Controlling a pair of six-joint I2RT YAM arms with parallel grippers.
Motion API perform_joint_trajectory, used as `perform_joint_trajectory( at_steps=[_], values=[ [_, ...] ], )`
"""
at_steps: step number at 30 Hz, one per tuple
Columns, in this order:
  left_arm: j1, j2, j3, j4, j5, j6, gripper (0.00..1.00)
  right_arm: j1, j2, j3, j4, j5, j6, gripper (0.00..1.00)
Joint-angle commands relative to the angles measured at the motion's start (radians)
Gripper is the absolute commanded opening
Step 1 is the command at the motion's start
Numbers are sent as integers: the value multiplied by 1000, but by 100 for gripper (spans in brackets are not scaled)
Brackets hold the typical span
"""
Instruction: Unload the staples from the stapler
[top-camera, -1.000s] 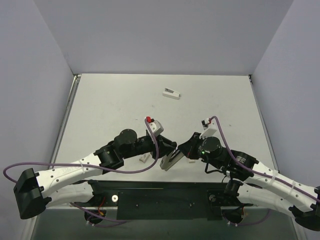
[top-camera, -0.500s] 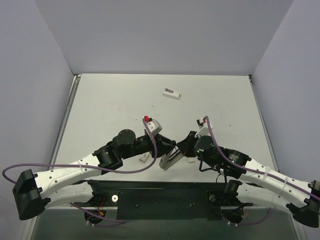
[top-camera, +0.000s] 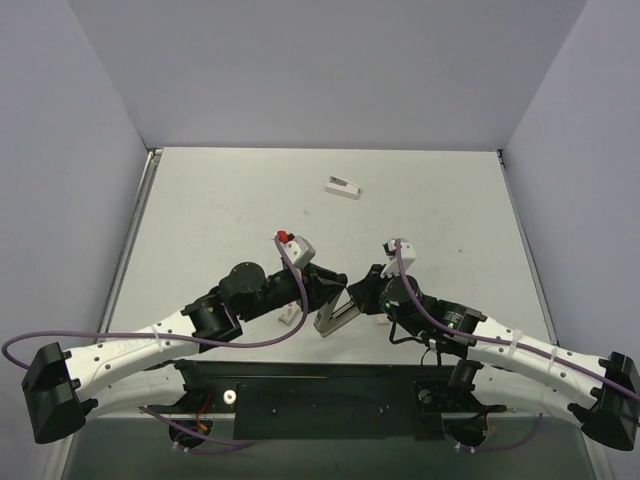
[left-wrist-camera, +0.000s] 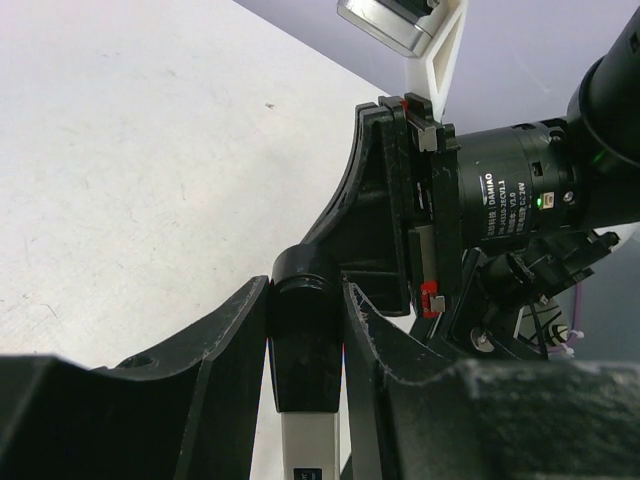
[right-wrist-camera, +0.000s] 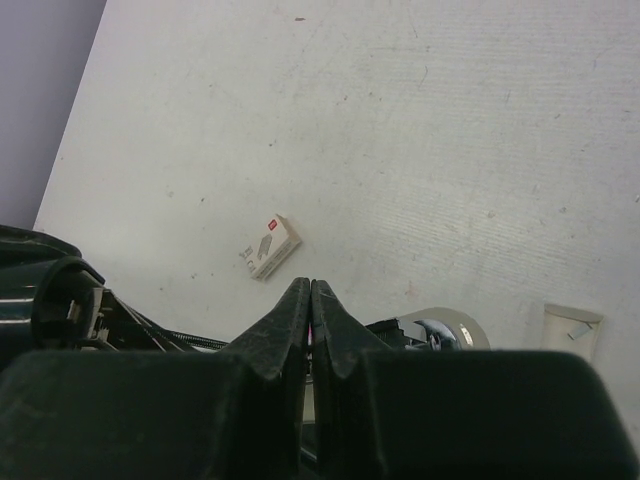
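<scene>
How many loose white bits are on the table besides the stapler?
3: a box at far centre, a small piece on each side of the stapler. Others may be hidden.

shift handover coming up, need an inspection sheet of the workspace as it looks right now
surface: pale table, a few tiny dark specks
job's things: stapler between the two grippers near the front edge; no loose staples seen
clutter: small white box alone at the far side; small white piece by each arm
grippers: left gripper clamped on the stapler's black end; right gripper shut, tips together
cables: purple cables looped along both arms
surroundings: plain walls on three sides, nothing else seen
</scene>
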Motion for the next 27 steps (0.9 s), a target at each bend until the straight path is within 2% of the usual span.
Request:
perform_joint_trajectory(
  at_steps=[1, 16, 27],
  values=[
    [-4, -46, 34, 248, -50, -32, 0, -11, 39, -24, 63, 18, -45, 0],
    [-4, -15, 24, 371, -164, -29, 0, -105, 83, -93, 204, -72, -62, 0],
    [-3, 75, 76, 441, -201, -4, 0, -175, 139, -121, 305, -166, -60, 0]
  ],
)
